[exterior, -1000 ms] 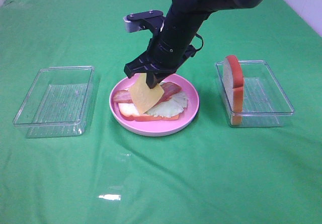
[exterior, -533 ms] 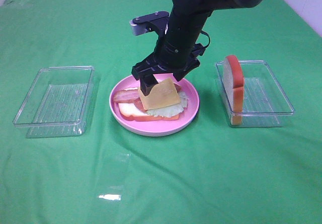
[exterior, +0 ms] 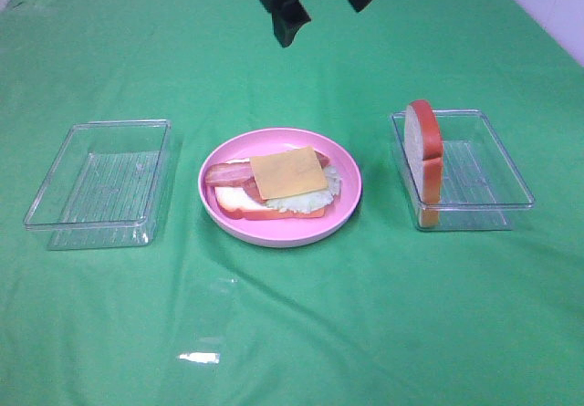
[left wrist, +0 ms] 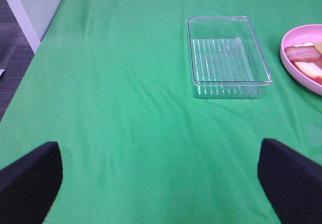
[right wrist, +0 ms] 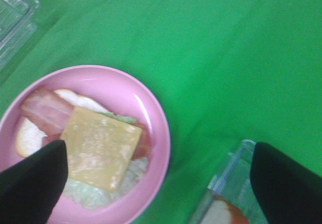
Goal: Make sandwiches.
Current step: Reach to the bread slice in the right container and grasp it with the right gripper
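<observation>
The open-faced sandwich lies on the round pink plate (exterior: 347, 164): a yellow cheese square (exterior: 287, 171) on top of bacon strips (exterior: 224, 174), lettuce (exterior: 315, 194) and a white bread slice (exterior: 233, 201). A second bread slice (exterior: 423, 155) stands on edge in the right clear tray (exterior: 493, 173). My right gripper (exterior: 321, 9) is open and empty, high above and behind the plate. In the right wrist view its fingers (right wrist: 30, 181) frame the cheese (right wrist: 100, 146) from above. My left gripper (left wrist: 158, 151) is open and empty over bare cloth; it is out of the exterior view.
An empty clear tray (exterior: 100, 182) sits left of the plate; it also shows in the left wrist view (left wrist: 226, 53), with the plate's rim (left wrist: 289, 65) beside it. Green cloth covers the table. The table's left edge (left wrist: 48, 27) shows in the left wrist view.
My right gripper laid the cheese flat on the bacon and lettuce, let it go, and rose up and away toward the back. The cheese now lies free on the stack.
</observation>
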{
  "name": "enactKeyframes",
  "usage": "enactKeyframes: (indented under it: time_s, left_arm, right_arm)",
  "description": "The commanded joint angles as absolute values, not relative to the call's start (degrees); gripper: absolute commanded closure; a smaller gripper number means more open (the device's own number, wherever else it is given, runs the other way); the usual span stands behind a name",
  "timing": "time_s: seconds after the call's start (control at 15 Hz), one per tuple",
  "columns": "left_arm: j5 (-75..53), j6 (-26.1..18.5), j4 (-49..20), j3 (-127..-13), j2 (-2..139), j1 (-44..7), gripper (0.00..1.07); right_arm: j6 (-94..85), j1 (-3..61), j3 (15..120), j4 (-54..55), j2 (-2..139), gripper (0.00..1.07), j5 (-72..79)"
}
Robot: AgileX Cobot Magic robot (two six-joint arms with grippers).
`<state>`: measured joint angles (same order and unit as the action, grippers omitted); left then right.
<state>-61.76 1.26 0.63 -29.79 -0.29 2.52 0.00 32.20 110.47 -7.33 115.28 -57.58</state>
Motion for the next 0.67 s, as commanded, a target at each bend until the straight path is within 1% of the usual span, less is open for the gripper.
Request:
enactKeyframes:
  time_s: [0.07, 0.13, 0.33, 0.6, 0.67]
  left_arm:
    - [-61.48, 1.15, 0.46, -29.56, -1.15, 2.58, 0.09]
    - [-61.48, 1.15, 0.46, -29.56, -1.15, 2.58, 0.09]
    - [-61.48, 1.15, 0.46, -29.56, -1.15, 2.58, 0.09]
    - [-61.48, 1.15, 0.46, -29.56, -1.15, 2.58, 0.09]
    - [-61.48, 1.15, 0.46, -29.56, -1.15, 2.58, 0.09]
  right_arm:
    - [3.44, 26.76, 111.96, -10.43, 114.65, 0.11, -66.18]
    - [4.53, 23.66, 111.04, -9.34, 114.76, 0.11, -67.9]
    - [5.79, 20.0, 106.8, -5.96, 114.88, 0.12, -67.32]
    - [6.59, 20.0, 99.12, -5.27, 115.22, 0.12, -62.68]
    - [6.7, 20.0, 95.63, -4.7, 115.34, 0.12, -60.28]
